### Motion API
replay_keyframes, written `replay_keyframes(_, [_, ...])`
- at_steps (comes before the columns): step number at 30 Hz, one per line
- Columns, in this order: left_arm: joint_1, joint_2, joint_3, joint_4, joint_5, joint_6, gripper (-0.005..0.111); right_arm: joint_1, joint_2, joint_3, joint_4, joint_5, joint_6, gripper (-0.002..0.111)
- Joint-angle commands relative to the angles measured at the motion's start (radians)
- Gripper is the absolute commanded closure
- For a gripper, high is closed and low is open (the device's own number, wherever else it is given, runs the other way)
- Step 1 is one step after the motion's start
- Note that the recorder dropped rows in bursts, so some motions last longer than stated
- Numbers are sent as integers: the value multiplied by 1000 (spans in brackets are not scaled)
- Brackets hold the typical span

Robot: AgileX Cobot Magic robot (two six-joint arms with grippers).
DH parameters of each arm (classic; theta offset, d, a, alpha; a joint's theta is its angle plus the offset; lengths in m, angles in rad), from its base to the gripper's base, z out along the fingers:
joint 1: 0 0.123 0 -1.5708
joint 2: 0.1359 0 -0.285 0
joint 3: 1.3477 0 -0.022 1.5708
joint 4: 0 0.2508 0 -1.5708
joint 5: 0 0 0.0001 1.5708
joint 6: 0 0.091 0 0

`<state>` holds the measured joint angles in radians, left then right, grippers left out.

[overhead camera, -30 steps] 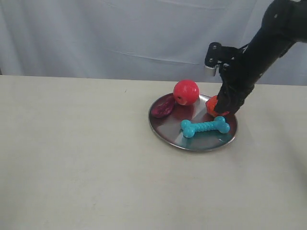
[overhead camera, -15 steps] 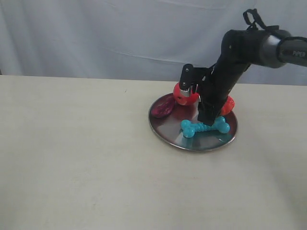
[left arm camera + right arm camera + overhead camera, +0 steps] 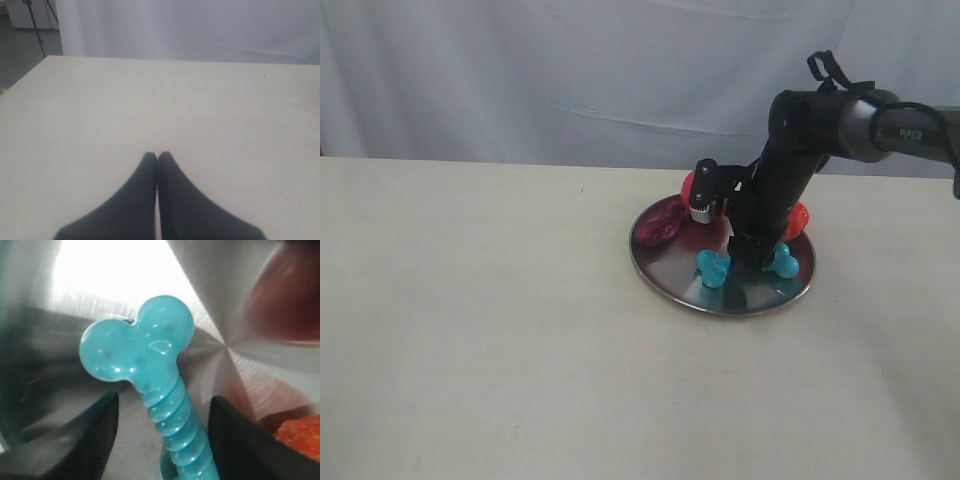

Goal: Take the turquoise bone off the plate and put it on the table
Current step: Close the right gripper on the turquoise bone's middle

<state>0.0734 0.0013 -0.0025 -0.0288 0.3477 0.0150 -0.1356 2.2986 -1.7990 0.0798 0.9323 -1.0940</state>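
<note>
The turquoise bone [image 3: 714, 267] lies on the silver plate [image 3: 670, 279], its knobbed ends showing on either side of my right gripper [image 3: 750, 262]. In the right wrist view the bone [image 3: 150, 370] fills the middle, ribbed shaft running between the two black fingers [image 3: 87, 440], with a gap on each side. My right gripper [image 3: 162, 432] is open, straddling the shaft, low over the plate [image 3: 235, 305]. My left gripper [image 3: 157, 159] is shut with nothing in it, above the bare beige table [image 3: 160, 100]; it does not show in the exterior view.
On the plate's far side sit a red ball [image 3: 692, 190], partly behind the arm, a dark maroon toy [image 3: 659, 224] at the left rim and an orange-red toy [image 3: 797, 219] at the right. The beige table [image 3: 470, 320] spreads wide around the plate.
My right arm swung left from the orange toy at the plate's right side to the bone, then dropped lower, and its fingers now straddle the bone's shaft.
</note>
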Motion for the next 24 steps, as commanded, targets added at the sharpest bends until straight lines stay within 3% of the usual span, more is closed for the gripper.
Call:
replay_keyframes(1, [4,-1,3,-5,-5,-4,107,-3,1,-4,-10,-37,13,46])
replay_keyframes(7, [4,-1,3,-5,-5,-4,107,-3,15,-4,-18,-41,6,58])
replay_keyframes(18, [4,-1,3,-5,-5,-4,107,-3,43,-4,-18,-64,6,59])
replay_keyframes(21, [4,-1,3,-5,-5,-4,107,-3,43,-4,-18,-64,6,74])
replay_keyframes(24, [4,-1,3,-5,-5,-4,107,-3,43,-4,-18,-64,9,99])
